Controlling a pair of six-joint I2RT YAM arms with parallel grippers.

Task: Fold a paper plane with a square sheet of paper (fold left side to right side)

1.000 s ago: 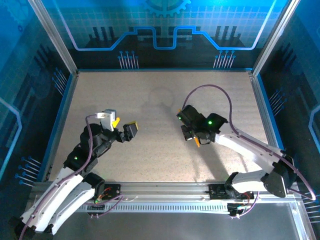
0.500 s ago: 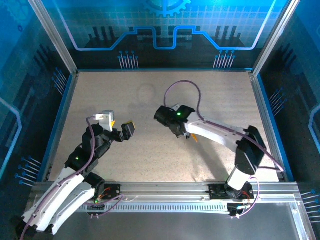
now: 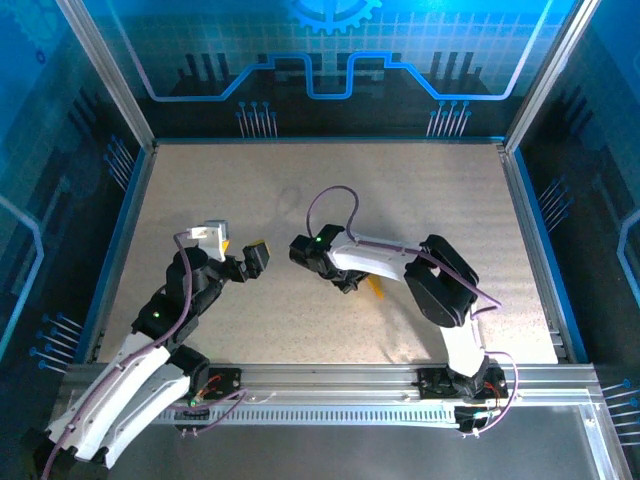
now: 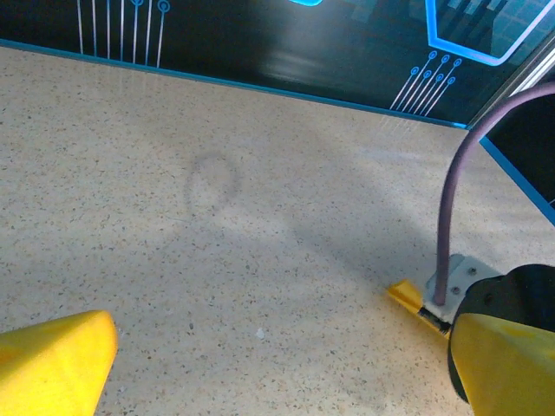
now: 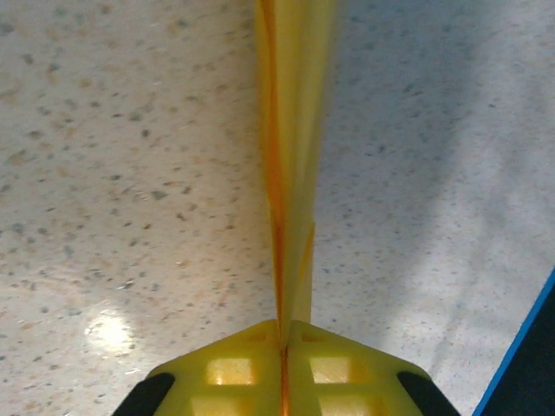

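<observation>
1. Left tool (image 3: pixel 245 250): it hangs at the left of the bench (image 3: pixel 420 190), released, with its yellow fingers (image 4: pixel 54 362) spread wide and nothing between them. It holds no paper.
2. Right tool (image 3: pixel 356 283): it is reached across to the middle of the bench, near the left tool but apart from it. Its yellow pads (image 5: pixel 227 371) are clenched on the paper plane (image 5: pixel 290 130).
3. Paper plane: it shows as a narrow yellow-orange wedge, seen edge-on from the right wrist, running straight out from the pads along a crease. From above it (image 3: pixel 376 289) sits just right of the right tool. Whether it touches the bench cannot be told.
4. Step in hand (judgement): the folding looks largely done, and the folded form is being carried or positioned.
5. Next move (judgement): lower the plane flat onto the bench before letting go, so that the layers do not spring apart.
</observation>
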